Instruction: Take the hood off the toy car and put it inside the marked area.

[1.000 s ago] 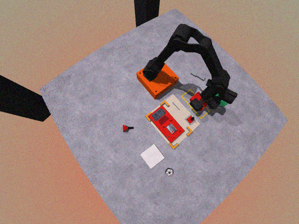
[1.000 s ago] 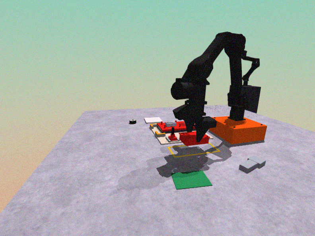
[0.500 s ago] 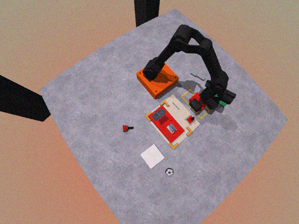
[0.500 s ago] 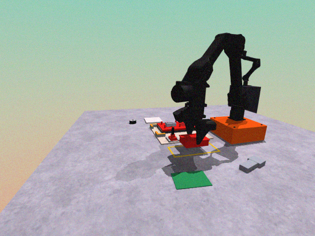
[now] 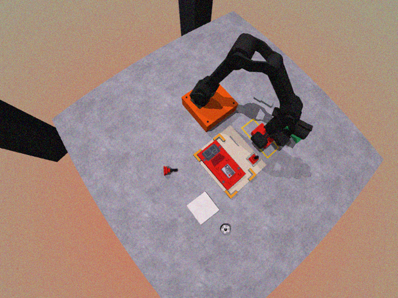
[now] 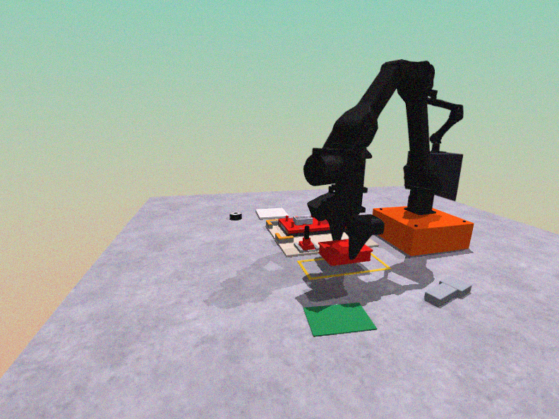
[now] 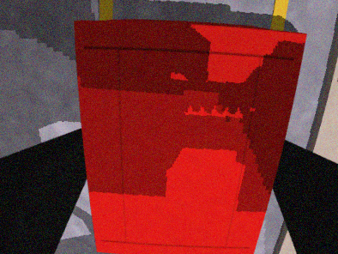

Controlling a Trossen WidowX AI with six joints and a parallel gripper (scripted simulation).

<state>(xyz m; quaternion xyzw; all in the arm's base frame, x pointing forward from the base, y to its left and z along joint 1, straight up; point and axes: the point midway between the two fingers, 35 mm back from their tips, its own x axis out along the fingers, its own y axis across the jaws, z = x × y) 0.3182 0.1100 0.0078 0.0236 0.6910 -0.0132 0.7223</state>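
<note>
The hood, a red box-like part (image 5: 258,130) (image 6: 332,255) (image 7: 202,184), is off the car. My gripper (image 6: 344,248) (image 7: 181,143) is shut on it, one finger on each long side. The hood hangs level, a little above the table, over the yellow outlined area (image 5: 247,123) (image 6: 303,270) (image 7: 105,10). The toy car's red body (image 5: 217,167) (image 6: 293,228) lies on the beige board beside that area. In the top view the arm covers part of the hood and outline; in the wrist view the hood hides most of the outline.
A red base with a black lever (image 5: 253,159) (image 6: 306,243) stands on the beige board (image 5: 243,156) near the outline. A green square (image 5: 295,138) (image 6: 341,321) and a grey stepped block (image 6: 440,295) lie on the other side. The orange arm base (image 5: 211,113) (image 6: 437,238) is nearby.
</note>
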